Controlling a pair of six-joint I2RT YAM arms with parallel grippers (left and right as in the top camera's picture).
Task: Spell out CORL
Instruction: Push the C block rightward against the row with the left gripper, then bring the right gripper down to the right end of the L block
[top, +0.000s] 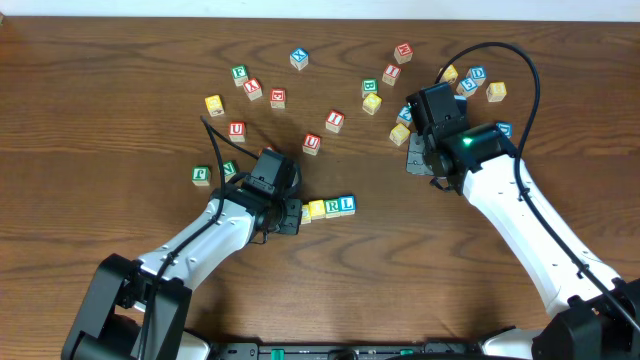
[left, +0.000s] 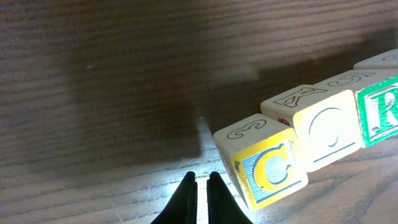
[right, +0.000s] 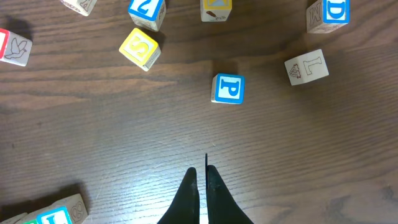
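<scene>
A row of letter blocks lies on the wooden table. In the left wrist view it reads yellow C block (left: 267, 171), pale O block (left: 326, 127), green R block (left: 379, 112). Overhead, the O block (top: 317, 209), R block (top: 333, 207) and L block (top: 346, 204) show; the C block is mostly hidden under my left gripper (top: 293, 216). The left gripper (left: 202, 186) is shut and empty, its tips just left of the C block. My right gripper (top: 415, 160) (right: 202, 177) is shut and empty over bare table, to the right of the row.
Loose letter blocks are scattered across the back of the table (top: 120, 60). Ahead of the right gripper lie a blue P block (right: 229, 88), a yellow S block (right: 140, 48) and a pale L block (right: 306, 66). The row's end shows at the bottom left (right: 56, 214).
</scene>
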